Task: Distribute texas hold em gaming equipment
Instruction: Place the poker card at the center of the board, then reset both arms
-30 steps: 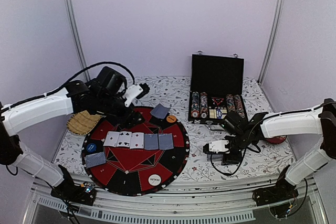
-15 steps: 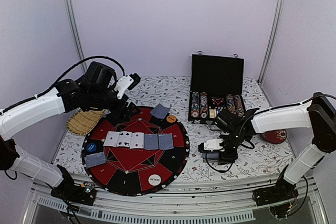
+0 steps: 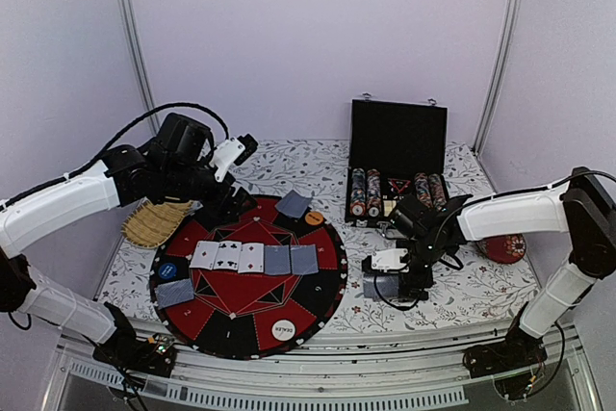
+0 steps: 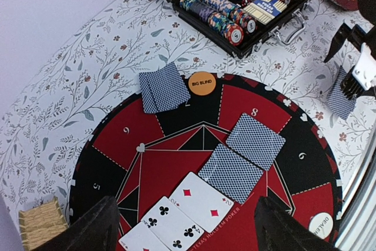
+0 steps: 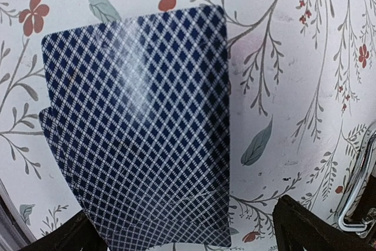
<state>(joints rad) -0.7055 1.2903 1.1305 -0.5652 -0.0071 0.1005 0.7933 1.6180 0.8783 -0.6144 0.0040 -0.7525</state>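
Surface: floral tablecloth [image 3: 318, 163], round poker mat [image 3: 241, 294] on its near-left part.
Right gripper [image 5: 188, 240]: fingers spread, holding nothing, over a face-down card stack [image 5: 141, 121] beside the mat's right edge.
Left gripper [image 4: 191, 233]: spread, empty, above the mat's far-left edge.
Hard to tell: number of cards in the stack.
Cut off: DEALER disc [image 4: 321, 225], in the left wrist view.

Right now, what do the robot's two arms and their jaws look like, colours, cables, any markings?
The left arm and right arm match: white rounded link shells with black joints. A thin black cable loops loose along each. Each wrist carries a white block beside black jaws. No readable markings.
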